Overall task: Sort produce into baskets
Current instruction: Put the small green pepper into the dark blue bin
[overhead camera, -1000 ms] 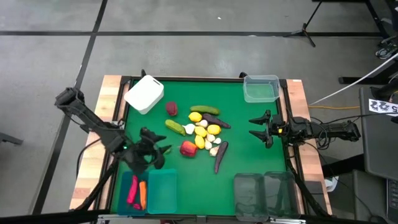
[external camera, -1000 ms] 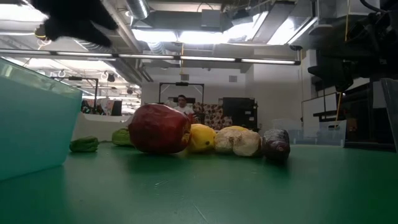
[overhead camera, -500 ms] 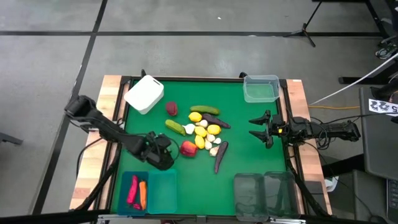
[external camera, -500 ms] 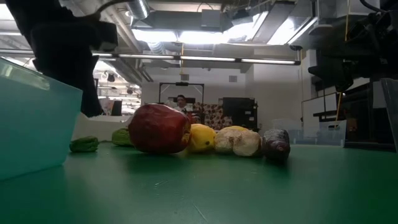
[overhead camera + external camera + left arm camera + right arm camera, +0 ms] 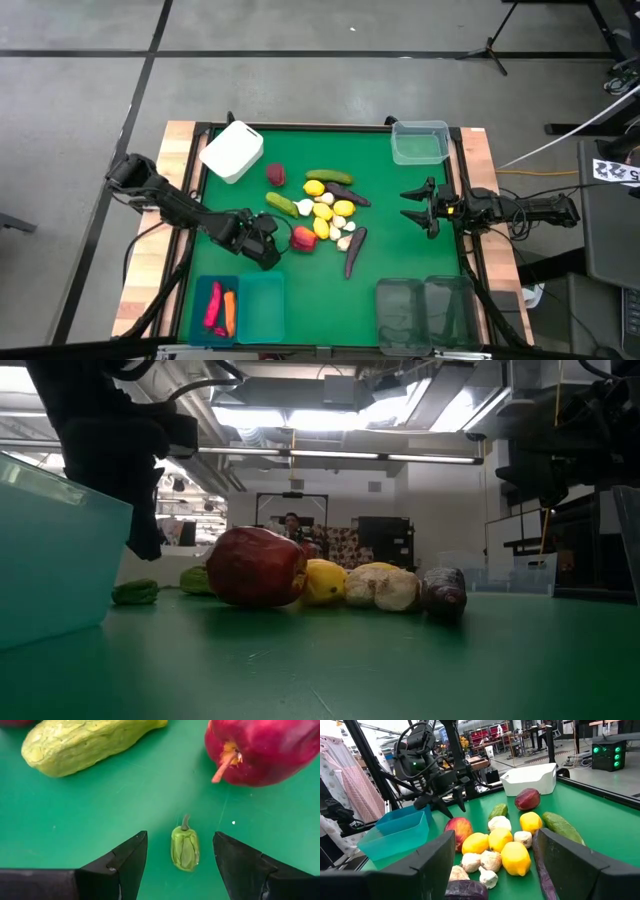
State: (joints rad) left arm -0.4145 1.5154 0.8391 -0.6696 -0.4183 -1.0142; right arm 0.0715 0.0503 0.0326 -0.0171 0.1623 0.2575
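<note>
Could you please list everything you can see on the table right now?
White box: one, far left corner.
Clear tub: one, far right corner.
Teal bins: two, near left; one holds a red pepper and an orange carrot.
Dark-tinted bins: two, near right.
Cucumbers: two, green, central pile.
Lemons: about four, yellow, pile.
Garlic bulbs: several, white, pile.
Eggplants: two, purple, pile.
Red fruits: two, pile's left.
Small green pepper: one, between the left fingers.
Left gripper: open, over that pepper.
Right gripper: open, right edge.
</note>
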